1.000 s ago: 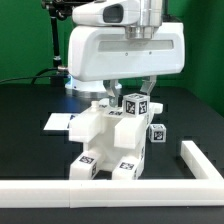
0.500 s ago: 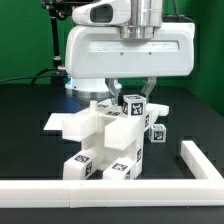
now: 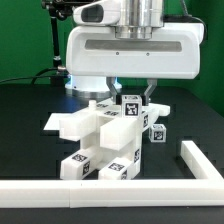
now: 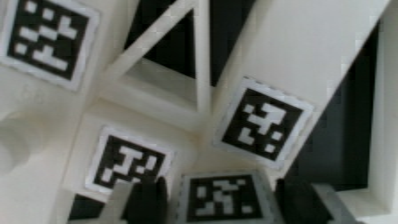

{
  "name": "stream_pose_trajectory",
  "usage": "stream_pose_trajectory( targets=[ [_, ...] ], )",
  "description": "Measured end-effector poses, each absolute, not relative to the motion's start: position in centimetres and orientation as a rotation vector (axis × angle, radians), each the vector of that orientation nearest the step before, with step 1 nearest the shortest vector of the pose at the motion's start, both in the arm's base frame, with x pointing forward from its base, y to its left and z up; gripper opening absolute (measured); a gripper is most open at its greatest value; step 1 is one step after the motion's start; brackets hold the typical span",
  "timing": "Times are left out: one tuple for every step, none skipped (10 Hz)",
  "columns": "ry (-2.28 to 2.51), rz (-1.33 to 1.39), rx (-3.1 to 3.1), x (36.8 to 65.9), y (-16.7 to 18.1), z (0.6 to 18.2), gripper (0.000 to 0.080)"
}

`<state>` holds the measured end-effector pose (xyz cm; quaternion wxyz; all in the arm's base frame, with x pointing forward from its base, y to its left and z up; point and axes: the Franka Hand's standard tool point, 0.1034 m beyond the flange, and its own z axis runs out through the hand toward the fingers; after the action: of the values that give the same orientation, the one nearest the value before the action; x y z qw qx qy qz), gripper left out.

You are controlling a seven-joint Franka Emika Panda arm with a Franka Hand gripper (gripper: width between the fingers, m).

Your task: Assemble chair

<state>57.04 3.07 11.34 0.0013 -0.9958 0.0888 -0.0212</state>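
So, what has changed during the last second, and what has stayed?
The gripper closed in around the chair's top tagged block; whether it grips is unclear. The chair's lower end slid slightly toward the exterior view's left. The small tagged cube and border rail stayed put.

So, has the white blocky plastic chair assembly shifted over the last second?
Yes, the chair turned in place, its near legs swinging toward the exterior view's left.
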Motion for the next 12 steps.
stream_pose_trajectory(
  targets=[
    [0.479,-0.068,-3.098,57.1,3.0,11.3,0.0284],
    [0.675,-0.068,-3.058,57.1,3.0,11.4,0.0284],
    [0.84,-0.066,-3.015,57.1,2.9,11.3,0.0284],
    [1.04,-0.062,-2.939,57.2,3.0,11.3,0.0284],
    [1.088,-0.061,-2.92,57.2,3.1,11.3,0.0284],
    [1.133,-0.059,-2.9,57.1,3.1,11.3,0.0284],
    [1.228,-0.054,-2.853,57.1,3.3,11.3,0.0284],
    [1.299,-0.051,-2.818,57.1,3.3,11.3,0.0284],
    [1.395,-0.043,-2.761,57.2,3.4,11.3,0.0284],
    [1.51,-0.028,-2.679,57.4,3.2,11.4,0.0284],
    [1.647,-0.017,-2.571,57.9,2.8,11.4,0.0284],
    [1.745,-0.007,-2.485,58.3,2.2,11.4,0.0284]
  ],
)
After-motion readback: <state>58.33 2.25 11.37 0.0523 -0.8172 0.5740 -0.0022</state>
